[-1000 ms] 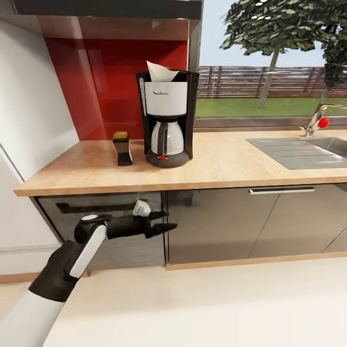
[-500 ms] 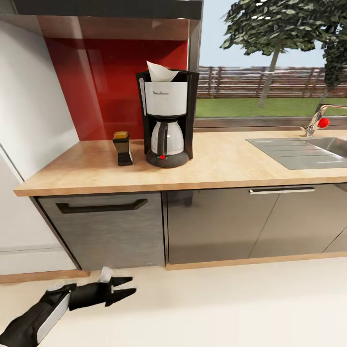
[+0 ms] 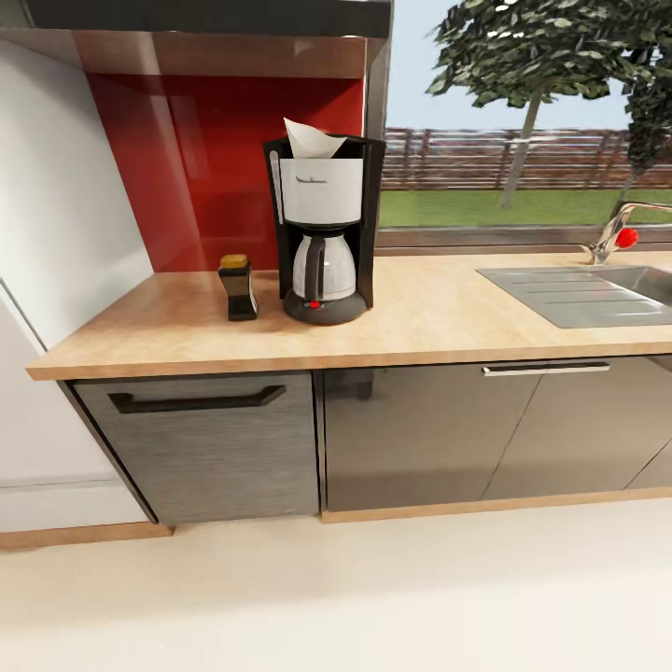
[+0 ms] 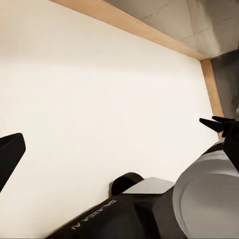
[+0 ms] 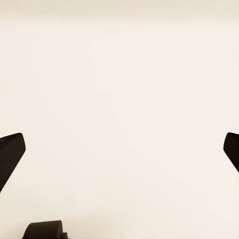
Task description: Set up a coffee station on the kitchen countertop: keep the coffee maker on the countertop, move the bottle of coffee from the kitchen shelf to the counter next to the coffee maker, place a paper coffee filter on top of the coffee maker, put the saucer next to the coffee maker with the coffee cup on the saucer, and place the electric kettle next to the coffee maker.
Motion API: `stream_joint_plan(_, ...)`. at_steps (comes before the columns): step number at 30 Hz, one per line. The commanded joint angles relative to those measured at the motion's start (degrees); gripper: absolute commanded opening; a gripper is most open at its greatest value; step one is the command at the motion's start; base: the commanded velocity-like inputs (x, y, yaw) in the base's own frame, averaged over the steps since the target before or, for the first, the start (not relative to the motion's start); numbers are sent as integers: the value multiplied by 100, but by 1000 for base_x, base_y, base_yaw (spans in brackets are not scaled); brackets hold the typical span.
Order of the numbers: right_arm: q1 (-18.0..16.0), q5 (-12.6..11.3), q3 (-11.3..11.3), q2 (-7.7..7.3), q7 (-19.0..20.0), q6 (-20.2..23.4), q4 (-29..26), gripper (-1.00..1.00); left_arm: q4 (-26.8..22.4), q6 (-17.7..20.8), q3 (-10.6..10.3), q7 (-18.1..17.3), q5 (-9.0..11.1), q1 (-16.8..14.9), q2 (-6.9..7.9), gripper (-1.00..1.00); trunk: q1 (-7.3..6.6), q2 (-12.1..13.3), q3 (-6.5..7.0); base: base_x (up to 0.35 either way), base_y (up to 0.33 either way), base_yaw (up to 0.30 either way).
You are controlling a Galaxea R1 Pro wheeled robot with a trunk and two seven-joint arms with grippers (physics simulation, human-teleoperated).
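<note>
Red glossy backsplash and a window with a tree and fence sit behind the long light wood-grain countertop (image 3: 420, 327), over grey cabinet fronts (image 3: 420, 439) and a pale floor (image 3: 373, 597). Tall black drip coffee maker with white upper body (image 3: 322, 233) stands upright near the back, its long axis vertical, front and red switch facing the camera; the white-and-steel carafe with black handle (image 3: 324, 266) sits in it, handle toward the viewer. White paper cone filter (image 3: 310, 138) rests on top of the machine, tilted, its corner pointing up and left. Small dark brown-black flared bottle with gold-yellow cap (image 3: 238, 287) stands upright just beside the machine on its left, not touching. Steel sink (image 3: 579, 294) and tap with red knob (image 3: 616, 233) lie well apart at the right.

Left end effector (image 4: 119, 144) shows dark finger tips (image 4: 10, 154) spread wide over the floor, holding nothing. Right end effector (image 5: 119, 149) is likewise spread wide, fingertips (image 5: 11, 149) at either edge, above bare floor.
</note>
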Motion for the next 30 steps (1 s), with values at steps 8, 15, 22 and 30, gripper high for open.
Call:
stream_joint_plan(8, -4, 51, -30, -41, 10, -21, 157, 100, 52, -105, 433, 0, 58, 65, -3, 100, -1, -2, -4, 0, 0, 0)
stream_joint_plan(15, -3, 46, -33, -44, 5, -19, 171, 100, 55, -102, 502, 146, 63, 70, -6, 100, -1, -2, -4, 0, 0, 0)
stream_joint_plan(22, -4, 48, -40, -46, -2, -19, 173, 100, 55, -102, 526, 302, 65, 70, 6, 100, -1, -2, -4, 0, 0, 0)
stream_joint_plan(30, -3, 41, -41, -46, -3, -19, 173, 100, 55, -109, 570, 1301, 103, 70, -14, 100, -1, -2, -4, 0, 0, -137)
